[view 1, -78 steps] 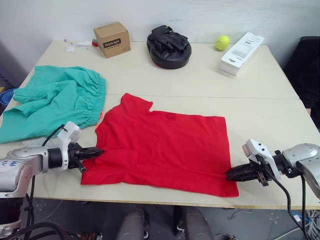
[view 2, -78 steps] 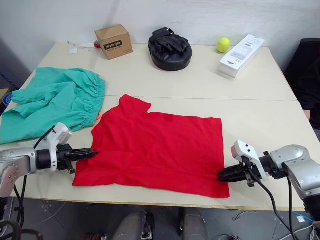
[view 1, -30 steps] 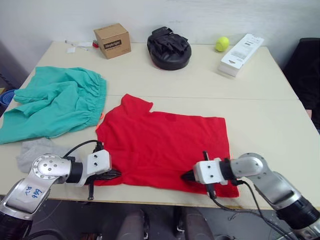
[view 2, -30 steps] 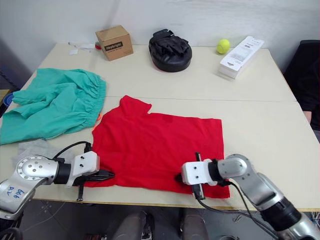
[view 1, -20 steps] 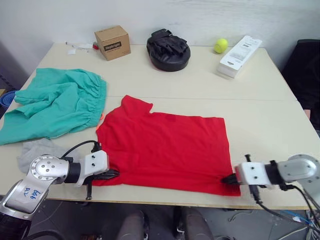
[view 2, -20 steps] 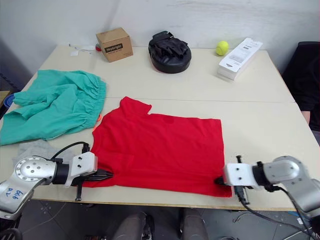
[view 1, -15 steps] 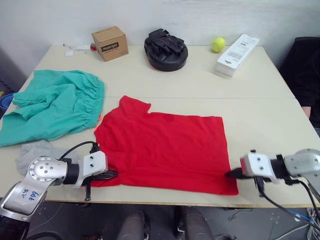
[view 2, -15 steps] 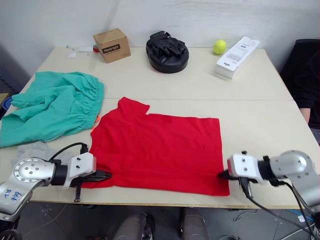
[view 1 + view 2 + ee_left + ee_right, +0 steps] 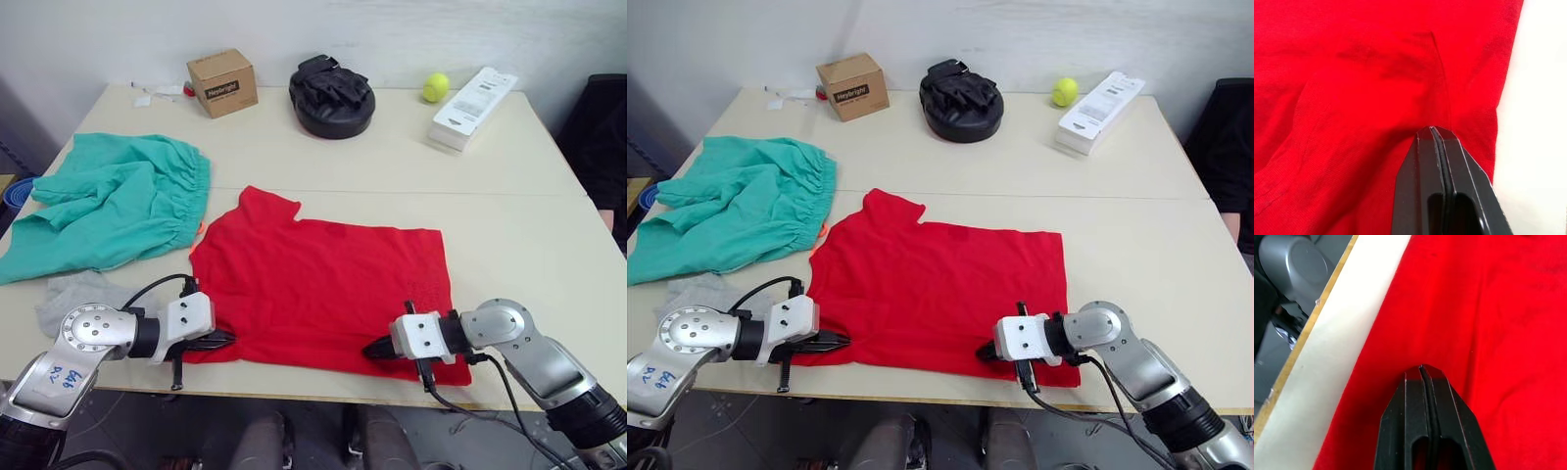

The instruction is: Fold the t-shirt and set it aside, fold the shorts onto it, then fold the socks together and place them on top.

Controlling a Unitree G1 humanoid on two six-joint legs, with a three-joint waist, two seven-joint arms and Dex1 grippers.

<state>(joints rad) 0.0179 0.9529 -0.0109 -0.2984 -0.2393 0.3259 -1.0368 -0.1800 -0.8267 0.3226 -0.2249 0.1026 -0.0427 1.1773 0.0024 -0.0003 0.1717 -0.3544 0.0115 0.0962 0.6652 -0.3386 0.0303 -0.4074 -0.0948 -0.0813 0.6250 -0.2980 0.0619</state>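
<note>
**Red shirt flat on table, both grippers closed at its near hem**

The t-shirt [image 9: 323,289] lies spread flat at the near middle of the table [image 9: 509,176], one sleeve pointing toward the far left. Its collar and blue band cannot be made out.

Left gripper [image 9: 227,340]: at the shirt's near-left corner, fingers pressed together. In the left wrist view the tips [image 9: 1435,131] sit on red cloth with a small ridge rising from them; whether cloth is pinched between them cannot be told.

Right gripper [image 9: 370,348]: over the near hem, right of centre, fingers likewise pressed together with no gap. The right wrist view shows the tips [image 9: 1421,368] on the fabric just inside the hem; a grasp cannot be confirmed.

The shorts [image 9: 108,206] lie crumpled at the left of the table, their far-left end cut off by the picture's edge. The socks [image 9: 73,294] sit near the left arm, partly covered by it.

Along the far edge: cardboard box [image 9: 222,82], black padded mitt [image 9: 332,94], tennis ball [image 9: 436,86], white carton [image 9: 473,94].
</note>
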